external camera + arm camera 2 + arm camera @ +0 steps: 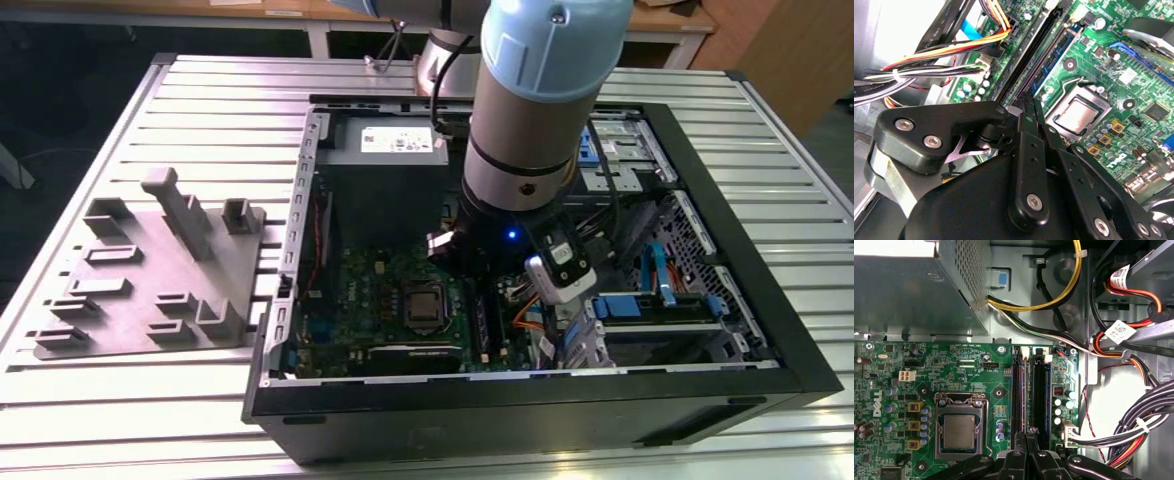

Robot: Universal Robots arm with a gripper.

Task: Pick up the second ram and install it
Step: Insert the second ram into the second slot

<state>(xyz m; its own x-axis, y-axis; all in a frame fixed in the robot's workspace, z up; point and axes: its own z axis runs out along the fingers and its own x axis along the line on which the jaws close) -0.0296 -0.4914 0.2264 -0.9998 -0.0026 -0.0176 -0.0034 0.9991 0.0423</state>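
The second ram (1024,395) is a thin dark stick seen edge-on. It stands in line with the memory slots on the green motherboard (954,365), beside the blue slot (1040,390). My gripper (1027,436) is low inside the open computer case, and its two black fingers are shut on the stick's top edge. In the second wrist view the same stick (1029,65) runs as a dark strip straight into the gripper (1030,102). In the exterior view the gripper (483,285) hangs over the board, to the exterior view's right of the processor socket (422,305).
The grey power-supply box (914,295) borders the board. Cable bundles (1134,425) lie close beside the slots. The processor (959,432) sits on the slots' other side. A grey fixture block (147,270) with an upright post lies on the slatted table at the exterior view's left of the case (747,300).
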